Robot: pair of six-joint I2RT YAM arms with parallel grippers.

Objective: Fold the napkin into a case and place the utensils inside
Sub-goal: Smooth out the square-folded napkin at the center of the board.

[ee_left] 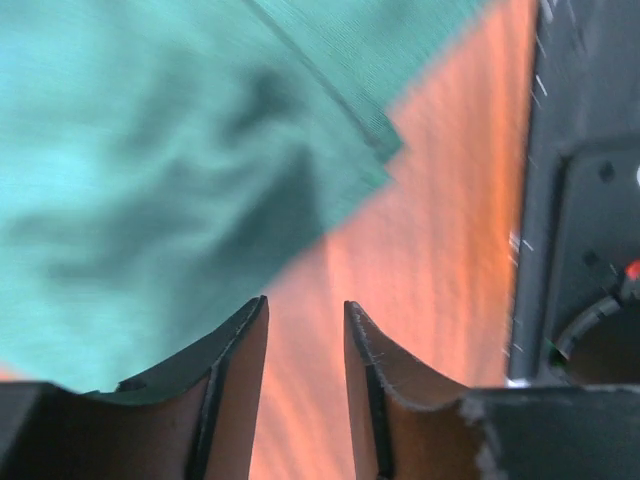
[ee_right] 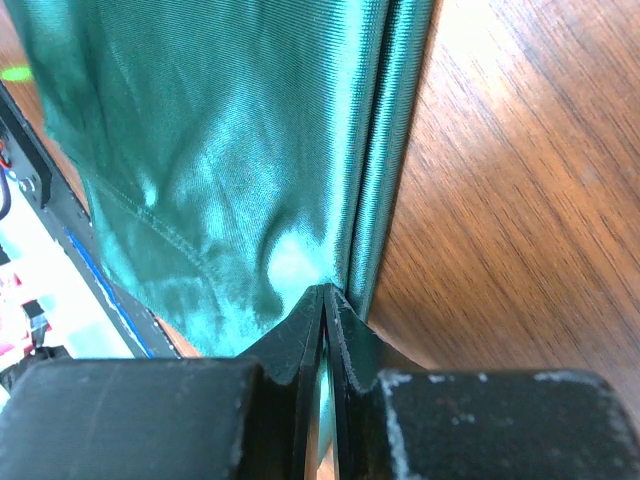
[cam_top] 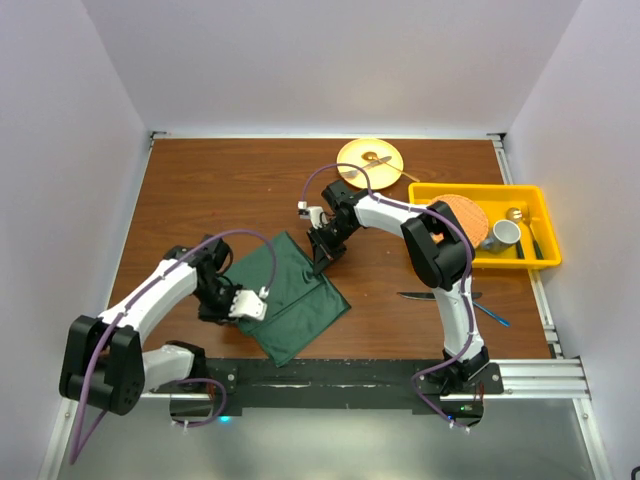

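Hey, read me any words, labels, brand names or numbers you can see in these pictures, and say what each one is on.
No readable text in any view. The napkin, the yellow plate, the yellow bin and the mug look unmarked; any marking on the arms is too small to read.

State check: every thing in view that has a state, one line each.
napkin: folded over, lying on table
right gripper: shut on napkin edge
left gripper: open, holding nothing
knife: on table, outside napkin
blue fork: on table, outside napkin
yellow plate: metal utensil on it
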